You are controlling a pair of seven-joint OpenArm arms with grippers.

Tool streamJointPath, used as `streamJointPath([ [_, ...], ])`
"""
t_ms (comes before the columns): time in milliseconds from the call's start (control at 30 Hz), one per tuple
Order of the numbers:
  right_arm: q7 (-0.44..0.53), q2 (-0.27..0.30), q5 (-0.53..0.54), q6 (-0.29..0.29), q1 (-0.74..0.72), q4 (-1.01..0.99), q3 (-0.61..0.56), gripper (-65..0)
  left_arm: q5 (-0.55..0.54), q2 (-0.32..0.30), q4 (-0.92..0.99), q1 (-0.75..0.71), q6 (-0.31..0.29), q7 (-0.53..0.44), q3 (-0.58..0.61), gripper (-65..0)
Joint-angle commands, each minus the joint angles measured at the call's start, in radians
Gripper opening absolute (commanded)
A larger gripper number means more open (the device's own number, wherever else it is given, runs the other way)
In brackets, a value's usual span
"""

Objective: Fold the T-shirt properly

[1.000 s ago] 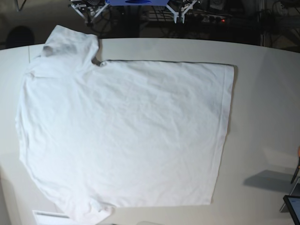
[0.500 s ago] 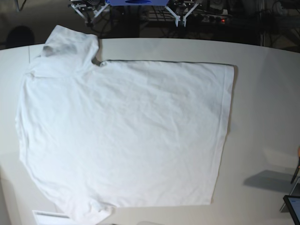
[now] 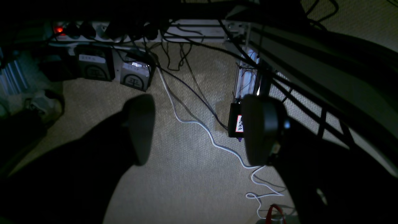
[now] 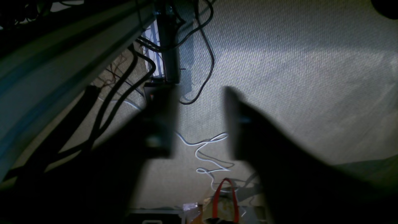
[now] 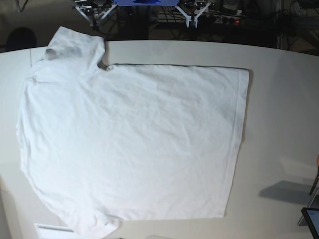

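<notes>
The white T-shirt (image 5: pixel 132 142) lies spread flat on the pale table (image 5: pixel 279 99). Its sleeves are at the far left (image 5: pixel 75 47) and near left (image 5: pixel 94 224), its hem to the right. Both arms hang behind the table's far edge, away from the cloth. In the left wrist view my left gripper (image 3: pixel 199 133) is open over the carpeted floor, its dark fingers (image 3: pixel 140 130) far apart with nothing between them. In the right wrist view my right gripper (image 4: pixel 199 124) is open too. It looks blurred and holds nothing. White gripper parts (image 5: pixel 193 11) show at the base view's top edge.
Under the table lie cables (image 3: pixel 199 124), a power strip (image 3: pixel 130 31) and grey boxes (image 3: pixel 133 76). The table frame (image 4: pixel 62 49) runs close beside both grippers. A dark screen corner (image 5: pixel 311 221) sits at the table's near right, and a white label (image 5: pixel 52 230) at the near left.
The T-shirt has not moved. The white gripper parts at the top edge of the base view shifted slightly, as if the jaws were working.
</notes>
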State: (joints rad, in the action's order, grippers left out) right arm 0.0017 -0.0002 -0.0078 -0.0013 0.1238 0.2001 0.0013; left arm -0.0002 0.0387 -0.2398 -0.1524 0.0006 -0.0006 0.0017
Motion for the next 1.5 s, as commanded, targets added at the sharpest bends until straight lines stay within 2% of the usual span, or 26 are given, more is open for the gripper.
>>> streamJointPath([
  [0, 0.005, 0.002, -0.004, -0.001, 0.006, 0.003, -0.002, -29.7, 0.001, 0.002, -0.002, -0.006, 0.003, -0.006, 0.001, -22.3],
  [67, 0.005, 0.002, -0.004, -0.001, 0.006, 0.003, -0.002, -20.2, 0.001, 0.002, -0.002, -0.006, 0.003, -0.006, 0.001, -23.2],
  [133, 0.007, 0.002, -0.004, -0.001, 0.006, 0.003, -0.002, -21.3, 0.001, 0.002, -0.002, -0.006, 0.003, -0.006, 0.002, -29.6],
  [200, 0.014, 0.002, -0.004, -0.001, 0.006, 0.003, -0.002, -30.8, 0.001, 0.002, -0.002, -0.008, 0.003, -0.006, -0.007, -47.4],
  [233, 0.027, 0.002, -0.004, -0.001, 0.006, 0.003, -0.002, -39.0, 0.001, 0.002, -0.002, -0.009, 0.003, -0.006, -0.009, -60.0],
  [267, 0.037, 0.002, -0.004, -0.001, 0.007, 0.003, 0.003, -46.9, 0.001, 0.002, -0.002, -0.009, 0.003, -0.006, -0.009, -65.0],
  [333, 0.057, 0.002, -0.002, -0.001, 0.02, 0.003, 0.006, -64.6, 0.001, 0.0, -0.002, -0.009, 0.003, -0.006, -0.009, -64.7],
  [367, 0.071, 0.002, -0.002, -0.001, 0.026, 0.003, 0.006, -65.0, 0.001, -0.001, -0.002, -0.009, 0.003, -0.006, -0.009, -64.7],
  [433, 0.096, 0.002, -0.002, -0.001, 0.033, 0.003, 0.006, -61.1, 0.001, -0.001, -0.002, -0.011, 0.003, -0.006, -0.009, -65.0],
  [633, 0.171, 0.004, -0.002, -0.001, 0.055, 0.003, 0.006, -60.8, 0.001, -0.001, -0.002, -0.019, 0.003, -0.019, 0.002, -65.0],
  [700, 0.195, 0.006, -0.002, -0.001, 0.075, 0.005, 0.006, -61.1, 0.006, -0.003, -0.003, -0.04, 0.003, -0.078, 0.002, -65.0],
  [767, 0.228, 0.006, -0.002, -0.001, 0.11, 0.04, 0.007, -64.6, 0.01, -0.004, -0.003, -0.066, 0.003, -0.158, 0.002, -65.0],
  [900, 0.258, 0.006, -0.001, -0.001, 0.27, 0.253, 0.007, -65.0, 0.01, -0.041, -0.039, -0.146, 0.003, -0.324, 0.004, -65.0],
  [1000, 0.257, 0.007, -0.001, -0.001, 0.399, 0.451, 0.009, -65.0, 0.01, -0.079, -0.143, -0.227, 0.003, -0.425, 0.004, -65.0],
  [1100, 0.257, -0.001, -0.001, -0.001, 0.509, 0.635, 0.073, -65.0, 0.002, -0.112, -0.263, -0.309, 0.003, -0.502, 0.004, -65.0],
  [1267, 0.257, -0.062, -0.001, -0.001, 0.623, 0.879, 0.187, -65.0, 0.001, -0.141, -0.439, -0.428, 0.003, -0.632, 0.002, -65.0],
  [1467, 0.257, -0.079, -0.001, -0.001, 0.736, 1.109, 0.194, -65.0, 0.001, -0.145, -0.623, -0.539, 0.003, -0.783, -0.007, -65.0],
])
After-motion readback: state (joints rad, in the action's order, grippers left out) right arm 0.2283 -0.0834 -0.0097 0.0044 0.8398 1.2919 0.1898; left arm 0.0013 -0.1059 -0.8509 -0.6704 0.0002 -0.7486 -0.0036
